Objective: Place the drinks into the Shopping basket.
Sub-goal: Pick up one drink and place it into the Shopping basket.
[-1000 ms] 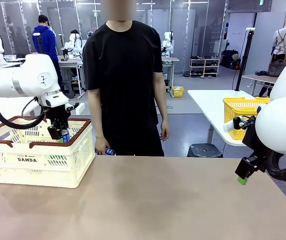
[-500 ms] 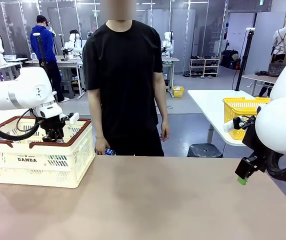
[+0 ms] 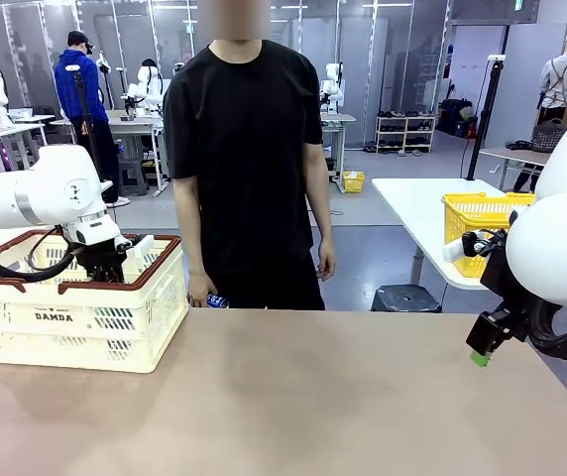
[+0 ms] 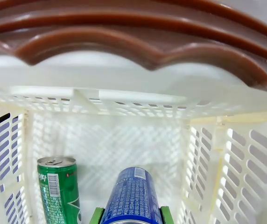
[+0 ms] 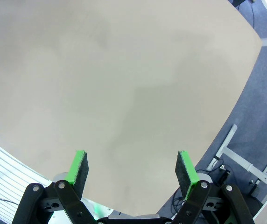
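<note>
The left hand [image 4: 129, 215] is lowered inside the Shopping basket [image 3: 75, 317], which sits on the desk [image 3: 293, 397] at the robot's left. In the left wrist view its green pads [image 4: 96, 215] are clamped on either side of the blue can [image 4: 132, 196], whose body carries fine white print and points toward the basket's lattice floor. Just beside it, to the picture's left, the green can [image 4: 58, 189] lies in the same basket with its silver top facing the far wall; whether the two cans touch cannot be told. The brown rim [image 4: 133, 42] of the basket arches across the top of that view. From the front, the left arm [image 3: 36, 193] bends down into the basket, its fingers hidden below the rim. The right hand [image 5: 132, 172] hangs over the bare desk at the robot's right, its two green pads [image 5: 79, 167] standing wide apart with nothing between them. A person [image 3: 249, 149] in a black shirt stands at the far side of the desk, one hand [image 3: 202, 291] holding another small blue can [image 3: 217, 300] at the desk's edge.
</note>
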